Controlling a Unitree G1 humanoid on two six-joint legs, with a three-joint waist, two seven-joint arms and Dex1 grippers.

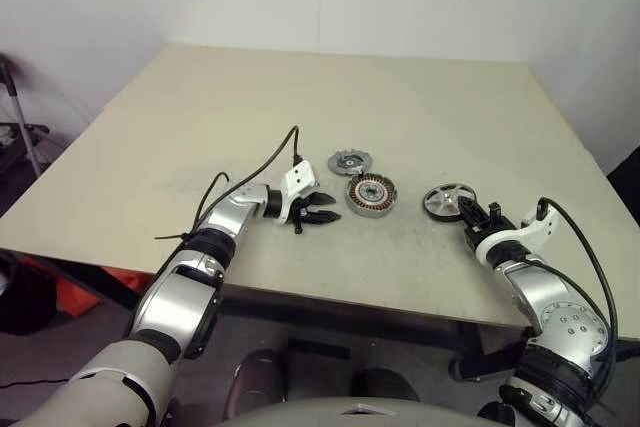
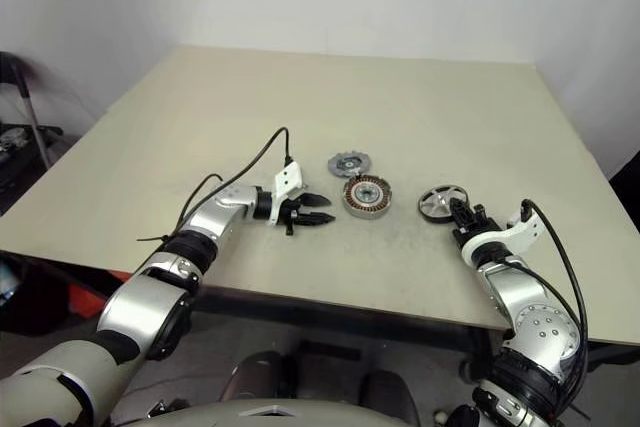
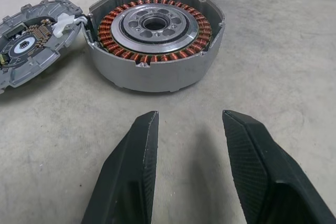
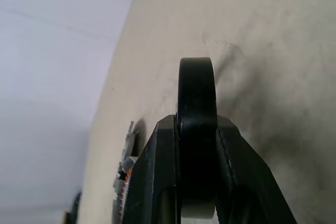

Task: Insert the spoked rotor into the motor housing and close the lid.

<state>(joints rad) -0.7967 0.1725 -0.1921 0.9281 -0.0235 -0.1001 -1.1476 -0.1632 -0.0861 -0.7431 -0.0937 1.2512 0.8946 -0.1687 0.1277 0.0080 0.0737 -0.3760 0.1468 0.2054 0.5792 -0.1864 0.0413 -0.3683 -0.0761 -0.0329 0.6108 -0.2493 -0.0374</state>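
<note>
Right end effector (image 1: 472,215) is clamped on the black rim of the rotor (image 1: 447,201); in the right wrist view both fingers (image 4: 152,182) press flat against the rim's two sides, seen edge-on. From the head views the rotor stands tilted, spoked silver face up and toward the camera, at the right of the surface (image 1: 250,107), well apart from the housing (image 1: 371,194). Cannot tell whether its lower edge still touches the surface. Left end effector (image 1: 322,209) hangs just left of the housing, pointing at it, fingers (image 3: 131,171) apart with nothing between them, tips short of the housing wall. Housing sits upright near the middle of the surface, open side up, copper windings ringed around a silver hub. Lid (image 1: 350,161) lies flat just behind the housing and slightly to its left, touching or almost touching it; its inner face is up, showing a dark centre and a white part at the edge nearest the housing. No readable writing or label on any part.
</note>
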